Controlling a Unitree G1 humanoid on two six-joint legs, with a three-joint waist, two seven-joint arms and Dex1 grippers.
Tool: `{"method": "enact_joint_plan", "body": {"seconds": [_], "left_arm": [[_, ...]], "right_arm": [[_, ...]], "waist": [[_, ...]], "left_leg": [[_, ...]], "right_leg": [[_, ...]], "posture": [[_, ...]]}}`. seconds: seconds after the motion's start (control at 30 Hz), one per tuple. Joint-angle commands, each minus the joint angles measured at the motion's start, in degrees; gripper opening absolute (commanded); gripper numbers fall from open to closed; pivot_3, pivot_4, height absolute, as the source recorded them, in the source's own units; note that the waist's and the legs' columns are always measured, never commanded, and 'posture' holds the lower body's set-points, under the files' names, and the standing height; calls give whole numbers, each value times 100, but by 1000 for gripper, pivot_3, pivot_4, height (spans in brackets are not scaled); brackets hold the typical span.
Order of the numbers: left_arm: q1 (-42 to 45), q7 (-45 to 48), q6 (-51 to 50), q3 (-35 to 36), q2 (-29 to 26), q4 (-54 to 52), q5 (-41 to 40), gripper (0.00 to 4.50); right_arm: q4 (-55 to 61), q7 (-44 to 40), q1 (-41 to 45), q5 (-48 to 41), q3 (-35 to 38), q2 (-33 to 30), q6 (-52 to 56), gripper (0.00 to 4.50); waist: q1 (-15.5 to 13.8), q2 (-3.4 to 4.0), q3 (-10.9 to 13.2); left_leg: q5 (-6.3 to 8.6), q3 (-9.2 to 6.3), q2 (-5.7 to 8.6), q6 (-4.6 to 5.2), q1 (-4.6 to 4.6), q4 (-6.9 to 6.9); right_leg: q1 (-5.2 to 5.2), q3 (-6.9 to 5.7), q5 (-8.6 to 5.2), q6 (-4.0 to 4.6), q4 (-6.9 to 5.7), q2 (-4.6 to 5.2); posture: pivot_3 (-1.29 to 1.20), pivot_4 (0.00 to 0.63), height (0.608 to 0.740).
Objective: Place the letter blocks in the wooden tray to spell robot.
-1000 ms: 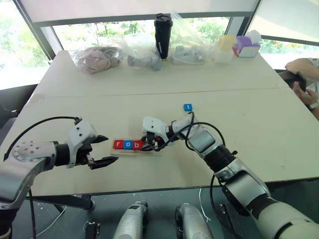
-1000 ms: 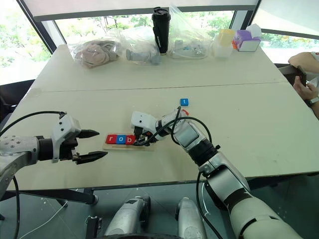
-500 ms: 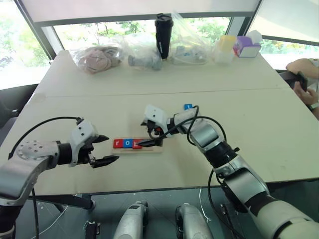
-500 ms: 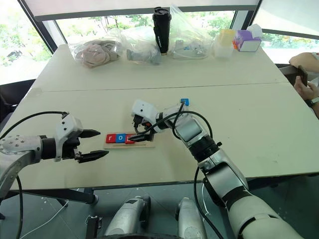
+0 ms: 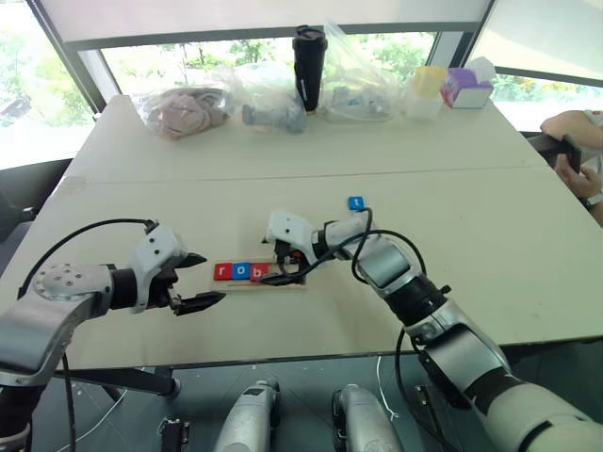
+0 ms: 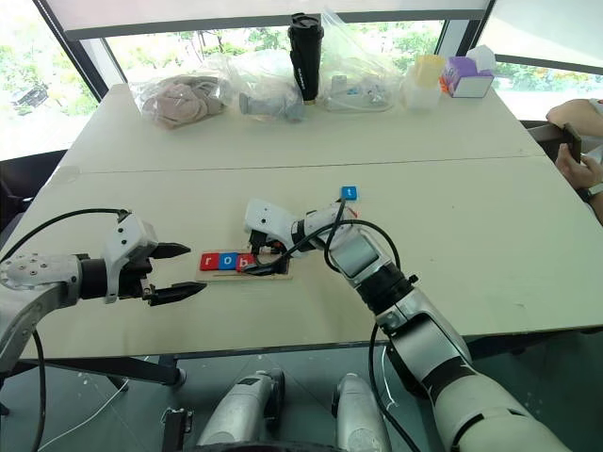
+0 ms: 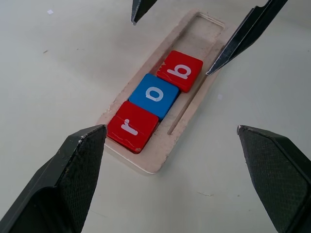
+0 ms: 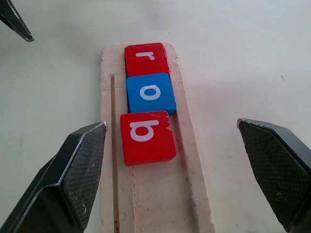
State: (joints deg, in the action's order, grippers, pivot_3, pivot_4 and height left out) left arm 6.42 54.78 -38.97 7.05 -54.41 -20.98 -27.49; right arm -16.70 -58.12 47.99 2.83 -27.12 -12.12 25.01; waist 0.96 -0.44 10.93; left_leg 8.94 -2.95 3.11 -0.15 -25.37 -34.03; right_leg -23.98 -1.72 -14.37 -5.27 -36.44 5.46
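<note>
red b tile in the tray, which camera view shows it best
The right wrist view: the red b tile lies close and whole in the wooden tray, after the blue o. The left wrist view shows it clearly too, but farther off. In the head views it is tiny and partly behind the right end effector.

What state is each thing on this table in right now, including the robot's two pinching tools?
Wooden tray: partly filled, three tiles in a row.
Red r tile: flat in tray, at one end.
Blue o tile: beside r.
Red b tile: third, slightly askew.
Blue t tile: loose on table.
Left tool: open, empty.
Right tool: open over tray.
Black tumbler: upright, lidded.
</note>
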Motion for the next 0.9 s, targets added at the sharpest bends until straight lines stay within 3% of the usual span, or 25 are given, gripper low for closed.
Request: {"method": "enact_joint_plan", "body": {"seconds": [0.03,0.37,0.57,0.7,0.9], "left_arm": [[10,-12,81,71,-7,-89,15,4500],[-57,-43,107,100,-12,-108,35,4500],[-42,-20,110,93,-4,-98,54,4500],[159,9,-21,194,122,-234,-252,4500],[982,-141,-602,382,364,-591,-1120,4500]], "right_arm": [[-148,106,62,113,-44,54,-272,4437],[-594,328,210,201,34,181,-588,4437],[6,56,138,-281,299,222,-351,4437],[1055,57,125,-1349,1399,117,258,4437],[1899,1537,-13,-1872,3039,-468,2081,4437]], "waist": [[-3,0,0],[6,0,0],[0,0,0],[-26,0,0],[-137,-9,-5]], "left_leg": [[0,0,0,-1,0,0],[-2,0,0,-1,0,0],[-3,0,0,-1,0,0],[-5,0,0,3,-3,-1],[-1,-6,2,-6,-3,-15]], "right_leg": [[0,0,0,0,0,0],[-2,0,0,0,-6,-1],[-3,0,0,0,-11,0],[-9,2,0,0,-25,2],[-6,-1,-7,13,-33,10]], "posture": [[0,150,740],[0,150,740],[0,150,740],[0,150,740],[0,150,740]]}}
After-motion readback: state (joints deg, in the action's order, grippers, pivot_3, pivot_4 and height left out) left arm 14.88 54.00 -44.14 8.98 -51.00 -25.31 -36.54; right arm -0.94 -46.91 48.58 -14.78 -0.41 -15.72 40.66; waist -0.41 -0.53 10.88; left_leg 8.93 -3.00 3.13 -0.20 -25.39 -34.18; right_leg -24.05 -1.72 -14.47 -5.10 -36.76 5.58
